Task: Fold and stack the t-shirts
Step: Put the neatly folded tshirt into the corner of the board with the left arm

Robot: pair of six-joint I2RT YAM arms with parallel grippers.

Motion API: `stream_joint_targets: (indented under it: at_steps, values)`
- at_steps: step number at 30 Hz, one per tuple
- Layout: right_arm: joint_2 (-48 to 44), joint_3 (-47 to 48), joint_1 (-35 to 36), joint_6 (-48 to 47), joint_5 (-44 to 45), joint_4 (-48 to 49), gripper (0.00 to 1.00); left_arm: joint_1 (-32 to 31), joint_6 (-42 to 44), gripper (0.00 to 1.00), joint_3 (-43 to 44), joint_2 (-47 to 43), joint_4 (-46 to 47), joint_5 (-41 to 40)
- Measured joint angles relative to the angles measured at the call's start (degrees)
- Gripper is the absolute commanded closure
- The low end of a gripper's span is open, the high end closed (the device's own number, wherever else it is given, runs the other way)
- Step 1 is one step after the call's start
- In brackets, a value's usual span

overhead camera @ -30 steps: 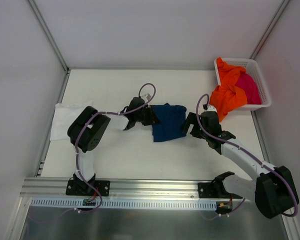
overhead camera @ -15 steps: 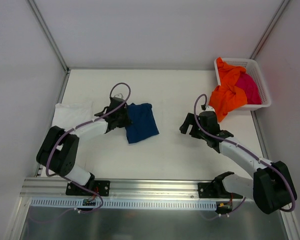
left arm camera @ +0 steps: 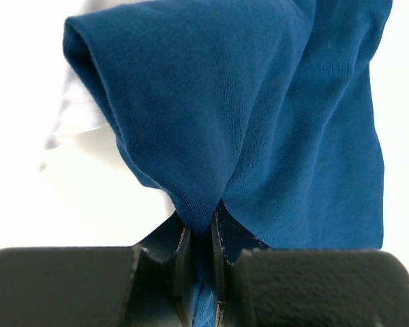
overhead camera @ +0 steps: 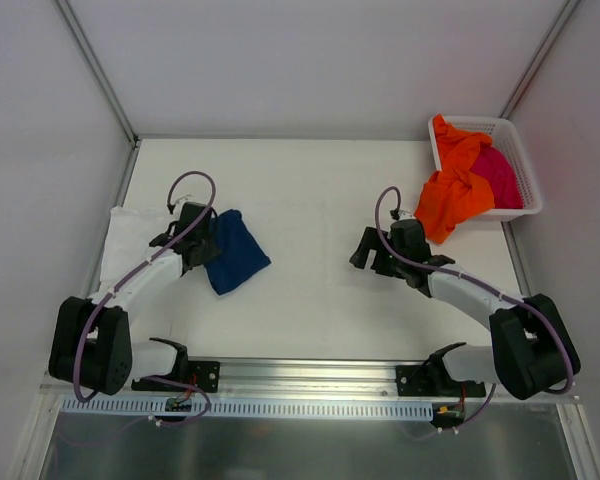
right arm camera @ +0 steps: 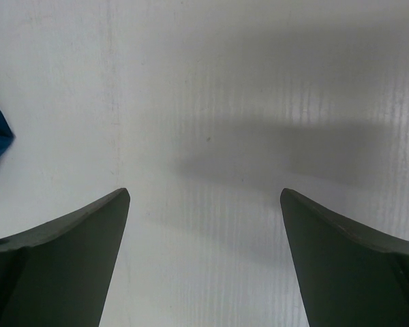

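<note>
Over the last second the left arm has swept the folded navy t-shirt [overhead camera: 238, 256] from the middle of the counter [overhead camera: 310, 180] to its left side. The right arm has barely moved and carries nothing.

The left tool [left arm camera: 199, 235] is closed almost fully, with a bunched edge of the navy cloth pinched between its jaws. In the wrist view the fabric fans out from that pinch in soft ridges. The navy t-shirt lies as a compact bundle just beside the white t-shirt [overhead camera: 130, 235], which lies flat at the counter's left edge. A bit of white cloth shows behind the navy bundle, but whether the two touch cannot be told.

The right tool [right arm camera: 204, 194] gapes wide over bare counter, well apart from the navy t-shirt. At the far right, the orange t-shirt [overhead camera: 455, 190] spills over the rim of a white lattice basket [overhead camera: 510, 128]. The magenta t-shirt [overhead camera: 500, 175] is crumpled inside the basket.

The navy t-shirt looks light, limp and not at all fragile. It will probably sag and drape from any single grip, and its folded layers could slide apart or drag open against the counter. The safest hold is likely at a folded edge, pinching through every layer at once. The unfolded shirts are likely best lifted by a shoulder seam or hem.
</note>
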Motion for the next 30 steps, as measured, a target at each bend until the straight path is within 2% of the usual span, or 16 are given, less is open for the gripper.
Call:
stream_joint_targets:
  at_steps: [9, 16, 22, 30]
  values:
    - [2.75, 1.25, -0.02, -0.37, -2.19, 2.38, 0.02, 7.54, 3.74, 1.0, 1.29, -1.77, -4.37, -0.5]
    - [2.91, 1.31, -0.09, -0.39, -2.71, 2.8, 0.02, 13.64, 7.28, 1.0, 9.68, 4.52, -5.49, 3.04]
    - [2.97, 1.36, -0.26, -0.48, -3.1, 2.8, 0.02, 14.36, 9.62, 1.0, 19.69, 11.67, -6.12, 6.84]
    - [4.96, 1.81, -0.7, -0.7, -3.45, 2.91, 0.02, 14.36, 11.08, 1.0, 25.35, 12.24, -8.68, 9.33]
